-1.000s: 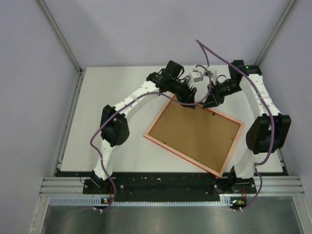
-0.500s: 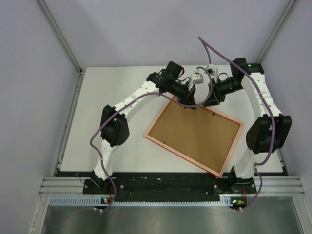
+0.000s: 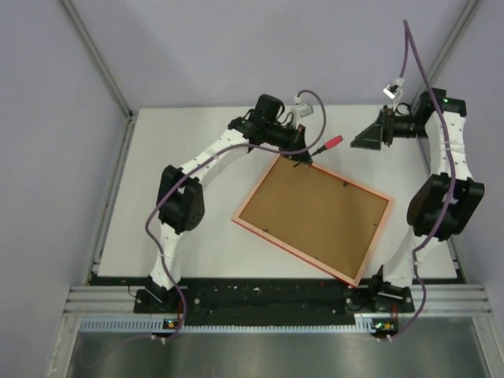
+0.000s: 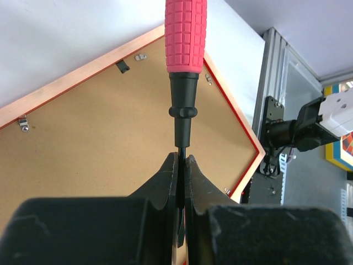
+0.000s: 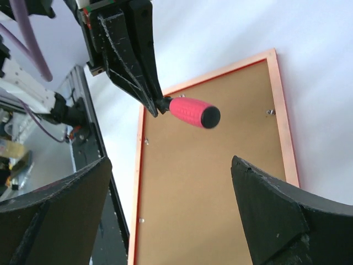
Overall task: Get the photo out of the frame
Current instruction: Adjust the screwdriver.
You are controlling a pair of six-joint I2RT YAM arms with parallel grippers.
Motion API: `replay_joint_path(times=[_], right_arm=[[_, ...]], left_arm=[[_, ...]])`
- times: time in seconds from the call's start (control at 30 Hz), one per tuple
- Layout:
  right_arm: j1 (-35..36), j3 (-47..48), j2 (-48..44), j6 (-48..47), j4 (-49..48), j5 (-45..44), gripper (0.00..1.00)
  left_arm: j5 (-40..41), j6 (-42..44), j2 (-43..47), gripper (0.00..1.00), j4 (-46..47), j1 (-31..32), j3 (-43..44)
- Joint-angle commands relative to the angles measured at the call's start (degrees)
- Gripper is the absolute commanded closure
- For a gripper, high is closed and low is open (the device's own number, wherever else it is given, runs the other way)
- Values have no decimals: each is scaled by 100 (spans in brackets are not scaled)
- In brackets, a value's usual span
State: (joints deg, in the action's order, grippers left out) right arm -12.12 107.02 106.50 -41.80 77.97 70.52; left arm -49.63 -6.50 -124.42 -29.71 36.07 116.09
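Observation:
The frame (image 3: 315, 216) lies face down on the white table, brown back up with a reddish rim; it also shows in the wrist views (image 4: 83, 127) (image 5: 220, 187). The photo is hidden under that back. Over the frame's far corner, my left gripper (image 3: 302, 155) (image 4: 181, 160) is shut on the thin black shaft of a red-handled screwdriver (image 3: 329, 144) (image 4: 186, 36) (image 5: 190, 112), whose handle points away to the right. My right gripper (image 3: 364, 140) (image 5: 171, 160) stands open and holds nothing, raised to the right of the screwdriver and apart from it.
Small metal tabs (image 4: 23, 124) sit along the inner rim of the frame's back. A black rail (image 3: 260, 293) runs along the table's near edge. Grey walls close in the table on three sides. Purple cables (image 3: 409, 55) loop above the arms.
My right gripper has opened, let go of the screwdriver and drawn back up to the right. My left gripper has shut on the shaft and now carries the tool alone.

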Motion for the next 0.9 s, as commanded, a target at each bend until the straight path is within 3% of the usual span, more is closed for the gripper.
replay_joint_path(times=[0.0,0.23,0.67,0.87], right_arm=[[-185,-75,55,-178,772,1279,11],[-133,-410,231,-575,816,2211,14],[666,143,539,-742,825,2423,23],[658,512,758,-601,825,2422,31]], left_arm=[[-293,-702,577,100,730,5,-34],[-521,-1370,612,100,1283,5,-139],[-531,-1802,392,100,1644,163,-25],[-574,-1819,331,100,1662,189,1]])
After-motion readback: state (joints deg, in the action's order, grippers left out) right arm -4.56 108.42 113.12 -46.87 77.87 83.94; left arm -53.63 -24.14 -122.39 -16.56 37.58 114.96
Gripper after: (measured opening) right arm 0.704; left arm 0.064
